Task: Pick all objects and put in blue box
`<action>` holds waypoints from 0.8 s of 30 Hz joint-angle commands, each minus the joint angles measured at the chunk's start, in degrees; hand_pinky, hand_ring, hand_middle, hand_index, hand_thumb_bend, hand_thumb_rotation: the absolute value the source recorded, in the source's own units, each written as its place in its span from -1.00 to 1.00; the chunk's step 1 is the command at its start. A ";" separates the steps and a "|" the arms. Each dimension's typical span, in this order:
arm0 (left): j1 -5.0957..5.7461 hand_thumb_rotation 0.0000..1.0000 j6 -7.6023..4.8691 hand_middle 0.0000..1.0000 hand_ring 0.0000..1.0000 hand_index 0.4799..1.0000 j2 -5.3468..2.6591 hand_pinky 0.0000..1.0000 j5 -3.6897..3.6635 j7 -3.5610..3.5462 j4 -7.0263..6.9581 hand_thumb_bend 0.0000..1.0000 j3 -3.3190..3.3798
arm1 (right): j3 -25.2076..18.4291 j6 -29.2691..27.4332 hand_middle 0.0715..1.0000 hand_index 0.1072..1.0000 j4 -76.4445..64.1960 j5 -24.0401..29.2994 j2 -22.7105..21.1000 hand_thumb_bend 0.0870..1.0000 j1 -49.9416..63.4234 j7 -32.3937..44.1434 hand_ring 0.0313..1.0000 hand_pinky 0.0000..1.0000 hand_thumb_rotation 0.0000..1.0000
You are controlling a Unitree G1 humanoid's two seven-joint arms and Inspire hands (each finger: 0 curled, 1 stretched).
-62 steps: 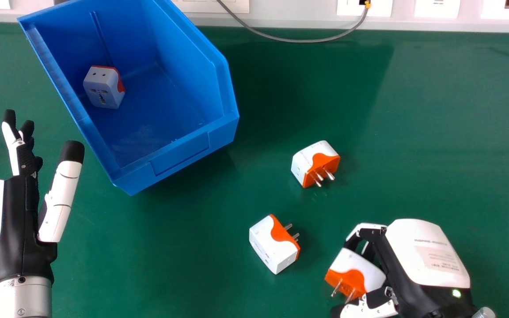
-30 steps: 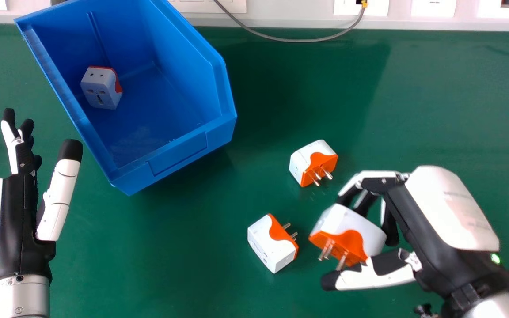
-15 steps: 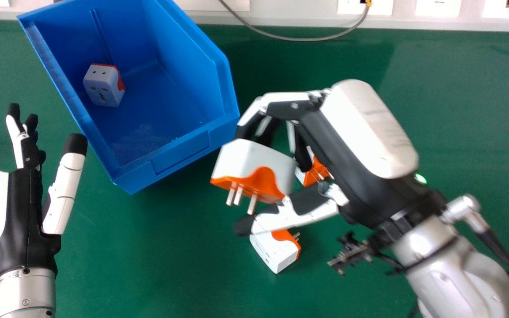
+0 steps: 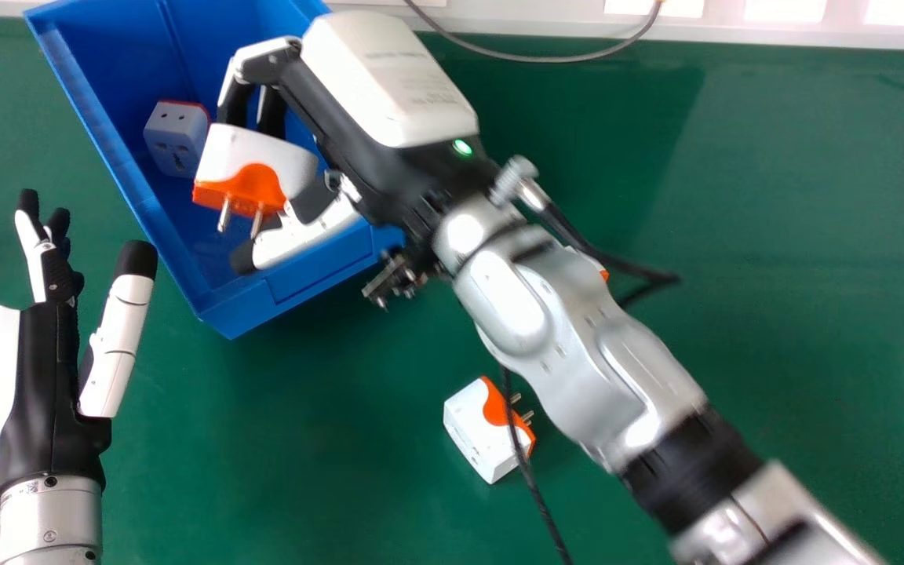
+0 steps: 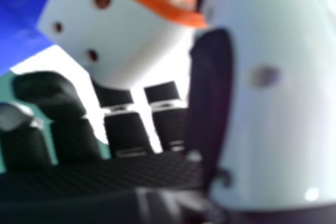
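Gripping white-and-orange adapter [image 4: 224, 153] in curled fingers and thumb of right hand [image 4: 342, 133], above blue box [image 4: 318, 271], inward of its left edge. Noting second adapter [image 4: 176, 137] inside, by that edge; third adapter [image 4: 474, 430] on worktop [image 4: 303, 471], nearer than box's near corner, rightward. Noting left hand [image 4: 48, 392] with fingers wide, outside box's left edge.
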 commanded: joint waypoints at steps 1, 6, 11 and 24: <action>0.21 0.95 -1.44 1.00 1.00 1.00 0.42 0.93 -0.09 0.36 -0.96 0.49 0.13 | -0.13 -0.22 -0.56 -0.17 7.38 0.38 3.50 -0.11 -9.83 -4.14 -0.69 -0.76 -0.75; 0.17 0.96 -1.73 1.00 1.00 1.00 0.35 0.93 0.02 0.55 -0.46 0.53 0.17 | 0.17 0.30 -0.28 -0.12 21.43 1.16 7.17 -0.09 -20.81 -7.80 -0.49 -0.65 -0.90; 0.39 0.99 -1.35 1.00 1.00 1.00 0.23 0.93 0.02 0.56 -0.89 0.48 0.11 | 0.33 1.16 -0.17 -0.04 30.05 2.01 9.19 -0.09 -27.90 -10.13 -0.39 -0.60 -0.98; 1.10 1.00 -0.93 1.00 1.00 1.00 -0.86 0.95 -0.81 0.56 -2.33 0.33 -0.14 | 3.83 3.71 0.54 0.56 36.64 2.58 10.87 0.08 -32.06 -9.80 0.43 0.14 -0.21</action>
